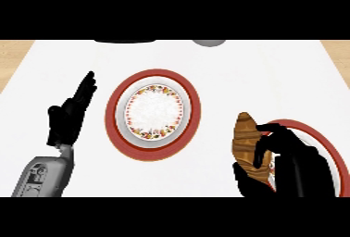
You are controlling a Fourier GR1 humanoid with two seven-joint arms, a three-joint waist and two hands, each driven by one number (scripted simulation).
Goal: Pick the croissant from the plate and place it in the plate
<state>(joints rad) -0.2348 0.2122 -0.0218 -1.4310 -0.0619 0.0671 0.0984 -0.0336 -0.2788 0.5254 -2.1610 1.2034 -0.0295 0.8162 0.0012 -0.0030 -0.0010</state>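
Observation:
A brown croissant stands on end at the lower right, beside the left rim of a red-rimmed plate. My right hand curls round the croissant's lower half and hides much of that plate. A second plate with a red rim and a flowered white centre lies in the middle of the white counter, with nothing on it. My left hand rests open at the left of the middle plate, fingers straight and pointing away from me.
A dark object and a grey round object show at the counter's far edge. Wooden floor shows past the counter's left and right sides.

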